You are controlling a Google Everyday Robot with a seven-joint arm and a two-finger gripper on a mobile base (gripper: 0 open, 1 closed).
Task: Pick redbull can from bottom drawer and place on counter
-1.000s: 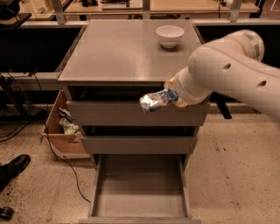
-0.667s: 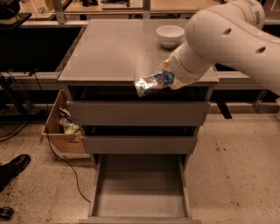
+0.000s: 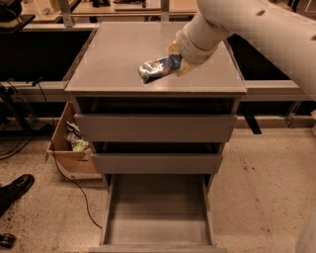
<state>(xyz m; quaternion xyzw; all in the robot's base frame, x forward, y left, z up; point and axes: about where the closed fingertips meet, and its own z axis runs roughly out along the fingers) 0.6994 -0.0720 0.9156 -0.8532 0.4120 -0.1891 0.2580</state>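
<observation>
The redbull can (image 3: pixel 157 69), silver with blue patches, lies tilted on its side in my gripper (image 3: pixel 174 63), which is shut on the can's right end. The can hangs just above the front middle of the grey counter (image 3: pixel 113 54); I cannot tell whether it touches the top. My white arm (image 3: pixel 247 29) reaches in from the upper right. The bottom drawer (image 3: pixel 158 217) is pulled open below, and its tray holds nothing.
The two upper grey drawers (image 3: pixel 155 127) sit nearly closed. An open cardboard box (image 3: pixel 71 148) with clutter stands left of the cabinet. A black shoe (image 3: pixel 15 190) and cables (image 3: pixel 74 183) are on the floor at left. Pale wooden tabletops (image 3: pixel 128 6) run behind.
My arm has lifted the can from in front of the top drawer up and over the counter's front part. The white bowl is now hidden behind the arm.
</observation>
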